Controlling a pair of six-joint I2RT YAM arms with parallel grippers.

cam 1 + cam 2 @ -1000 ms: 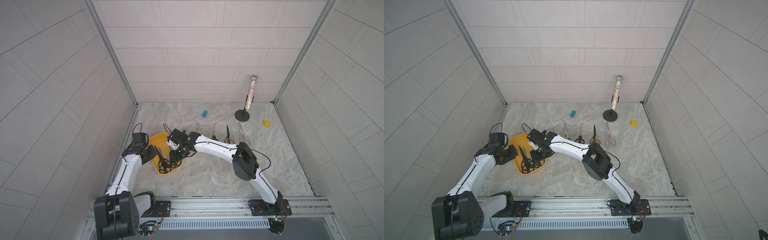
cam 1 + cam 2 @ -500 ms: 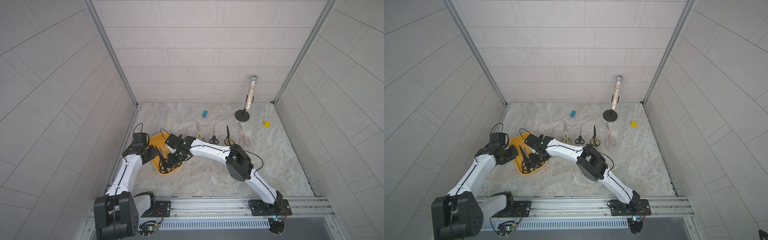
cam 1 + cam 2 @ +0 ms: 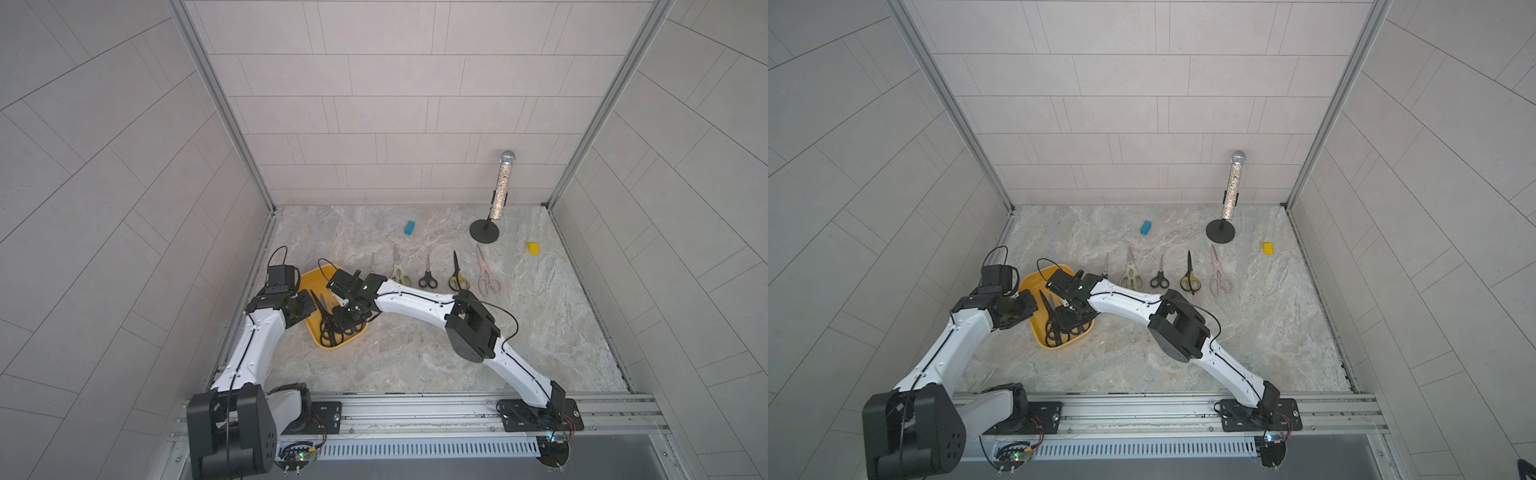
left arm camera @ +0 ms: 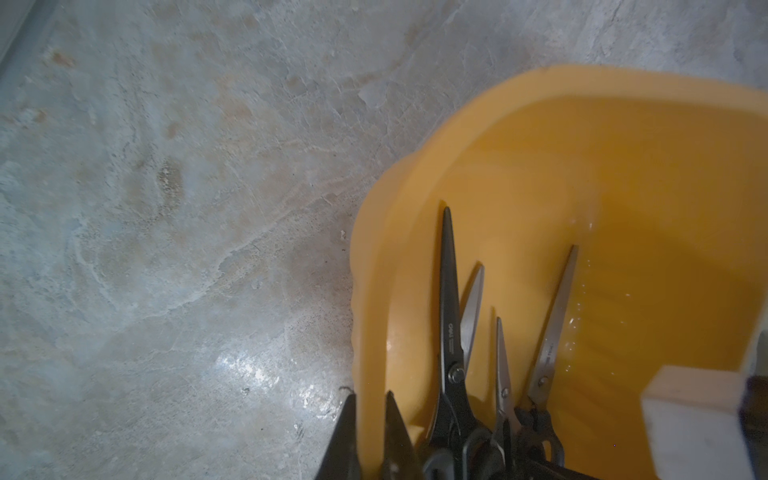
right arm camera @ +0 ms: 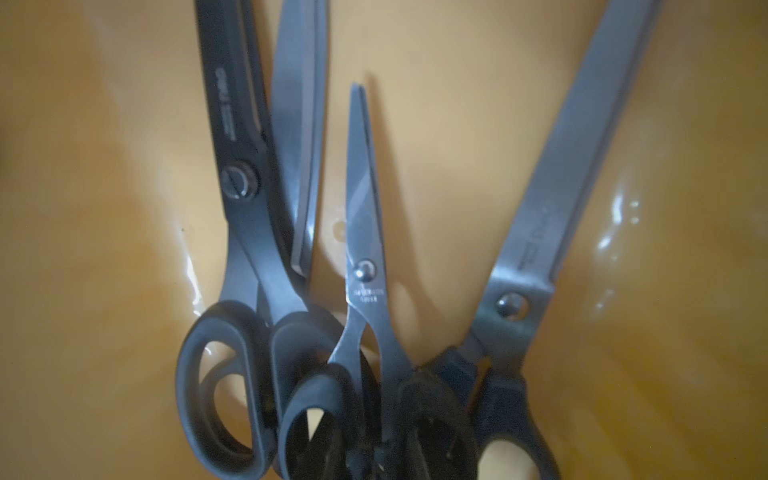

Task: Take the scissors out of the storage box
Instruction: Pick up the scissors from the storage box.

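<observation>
Right tool (image 3: 348,319) down inside the storage box (image 3: 318,277), among the black handles of the scissors (image 5: 362,249) left in it; cannot tell how wide, with jaws out of sight. Left tool (image 4: 370,409) pinched shut on the box's rim, steadying it. Best to close on one handle loop only, lift straight up, keep the neighbours from snagging. Beyond the box, five laid-out pairs (image 3: 427,277) on the mottled stone-look desk (image 3: 415,357); pale tiled walls (image 3: 415,104) on three sides, one near the box.

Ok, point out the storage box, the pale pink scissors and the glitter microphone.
storage box (image 3: 312,280), in a top view, bare yellow far corner
pale pink scissors (image 3: 484,272), in a top view, the pivot
glitter microphone (image 3: 501,188), in a top view, middle of the handle
</observation>
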